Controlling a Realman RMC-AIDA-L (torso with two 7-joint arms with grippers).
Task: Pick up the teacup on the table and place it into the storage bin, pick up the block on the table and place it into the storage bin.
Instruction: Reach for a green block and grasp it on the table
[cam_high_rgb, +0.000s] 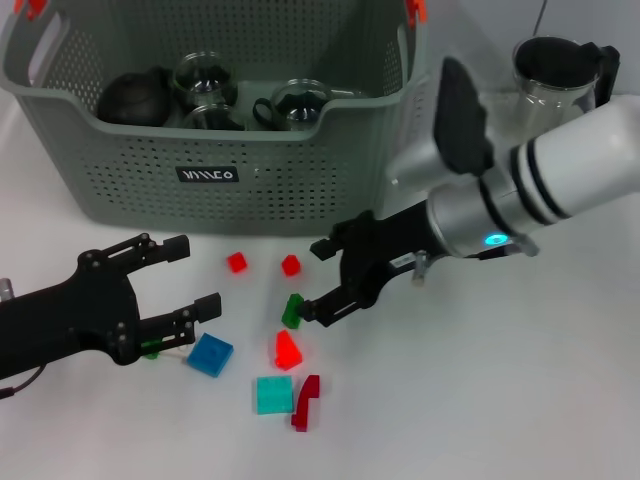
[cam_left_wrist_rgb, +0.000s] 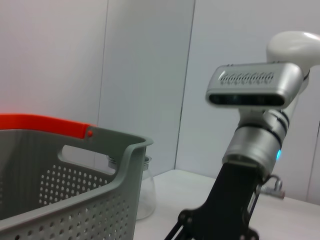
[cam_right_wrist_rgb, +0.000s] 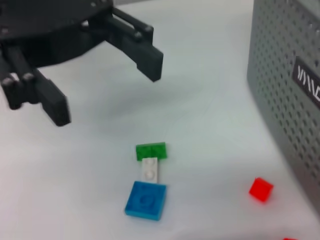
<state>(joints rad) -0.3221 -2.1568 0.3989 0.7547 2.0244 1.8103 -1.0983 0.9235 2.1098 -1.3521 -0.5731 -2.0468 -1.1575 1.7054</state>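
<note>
while the left gripper (cam_high_rgb: 197, 275) is held well above the table (cam_high_rgb: 480, 400) with its fingers spread wide and nothing between them, the right gripper (cam_high_rgb: 322, 279) reaches in from the right, its jaws parted near the small green block (cam_high_rgb: 292, 311); one tip sits just beside that block, but whether it touches i cannot tell; the bin (cam_high_rgb: 150, 190) stands at the back, already holding glass teacups (cam_high_rgb: 203, 78) and a dark round object (cam_high_rgb: 134, 98); on its front wall is a black label (cam_high_rgb: 208, 175), and orange clips (cam_high_rgb: 414, 10) mark its rim; a glass pitcher (cam_high_rgb: 556, 68) with a black lid stands beside it at the right; blocks lie scattered in front — two small red cubes (cam_high_rgb: 237, 262), a red wedge (cam_high_rgb: 287, 350), a dark red piece (cam_high_rgb: 305, 400), a teal square (cam_high_rgb: 273, 394) and a blue plate (cam_high_rgb: 210, 354) just beside the left gripper; in the right wrist view the blue plate touches a white piece (cam_right_wrist_rgb: 149, 169), which meets a green plate (cam_right_wrist_rgb: 151, 151).
</note>
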